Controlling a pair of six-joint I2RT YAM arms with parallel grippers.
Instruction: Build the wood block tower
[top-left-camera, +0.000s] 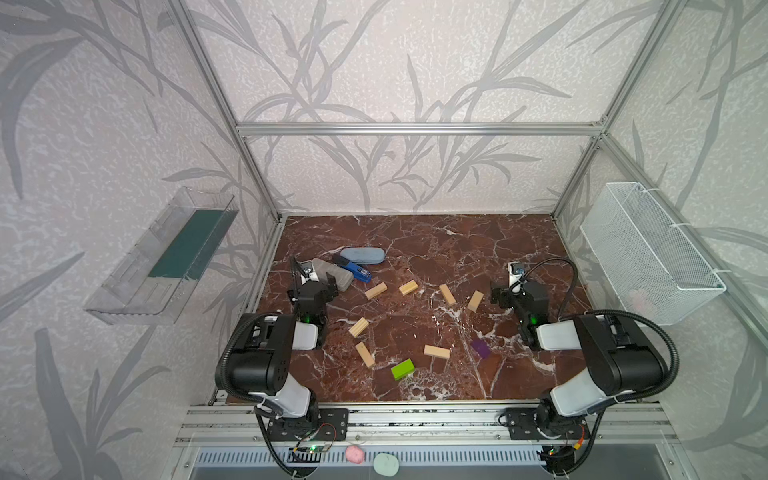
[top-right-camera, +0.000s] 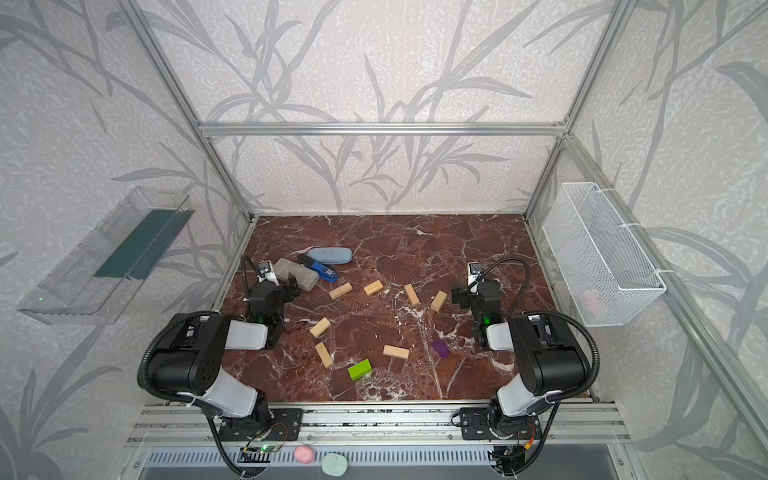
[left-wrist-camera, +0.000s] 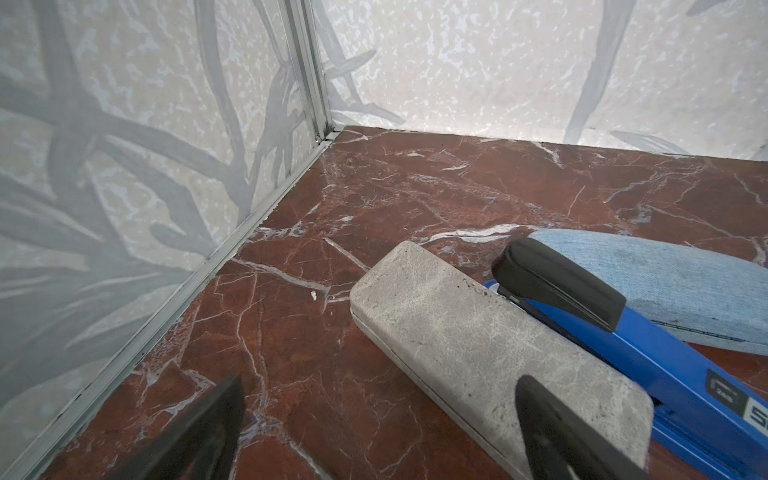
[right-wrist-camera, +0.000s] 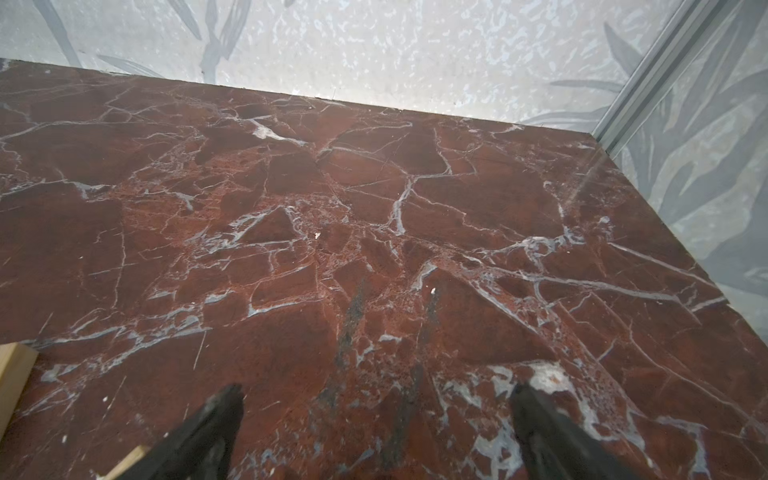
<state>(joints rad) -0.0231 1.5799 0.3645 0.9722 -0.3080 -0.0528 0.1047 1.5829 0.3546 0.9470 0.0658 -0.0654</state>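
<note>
Several pale wood blocks lie scattered singly on the red marble table, none stacked; no tower shows. A lime-green block and a purple block lie near the front. My left gripper hangs open at the left, one finger over the grey case, nothing between the jaws. My right gripper is open over bare marble at the right. In the right wrist view two wood blocks show in part at the lower left.
A grey case, a blue stapler-like tool and a blue-grey case lie together at the back left. A white wire basket hangs on the right wall, a clear tray on the left wall.
</note>
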